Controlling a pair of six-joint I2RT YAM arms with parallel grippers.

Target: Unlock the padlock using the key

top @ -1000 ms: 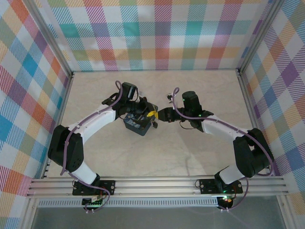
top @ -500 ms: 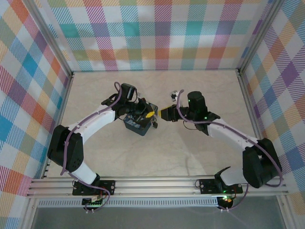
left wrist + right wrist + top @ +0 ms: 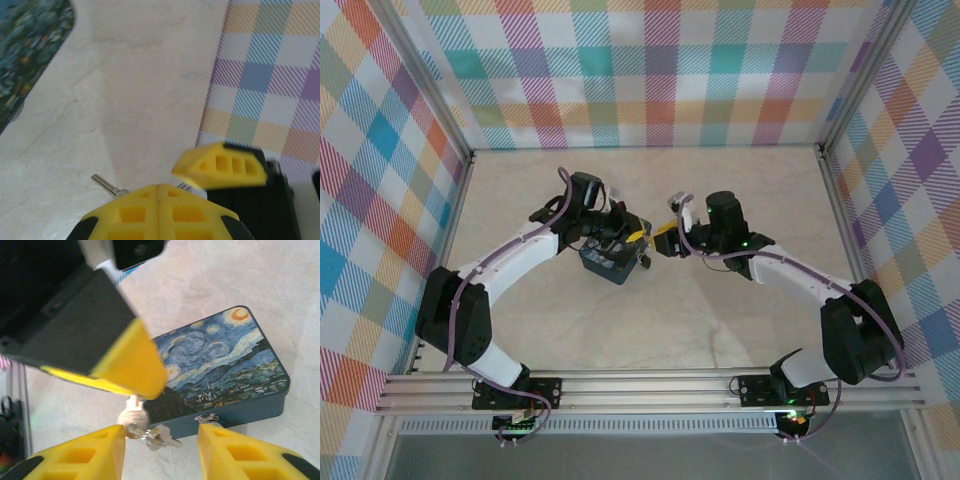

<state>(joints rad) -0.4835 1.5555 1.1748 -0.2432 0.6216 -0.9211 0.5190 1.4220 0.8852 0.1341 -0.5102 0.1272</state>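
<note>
Marbled tabletop [image 3: 650, 330] is carrying a painted tin [image 3: 220, 360] well in from its edges. Beside it, the left gripper [image 3: 158, 192] is pinching the key [image 3: 132, 416] in closed jaws, and the right gripper [image 3: 160, 435] is holding its jaws open around it.

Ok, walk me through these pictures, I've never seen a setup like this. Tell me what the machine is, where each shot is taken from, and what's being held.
These are two robot arms bolted to the near edge of a table. Each ends in a yellow two-finger pincer, called a gripper. The wide shot looks down from above and behind the arms. The other two shots come from a camera on each wrist.

On the table lies a tin painted with a swirling night sky.

The left gripper is shut on a small silvery key. A second key dangles from the same ring. The right gripper is open, with its fingers on either side of those keys.
</note>
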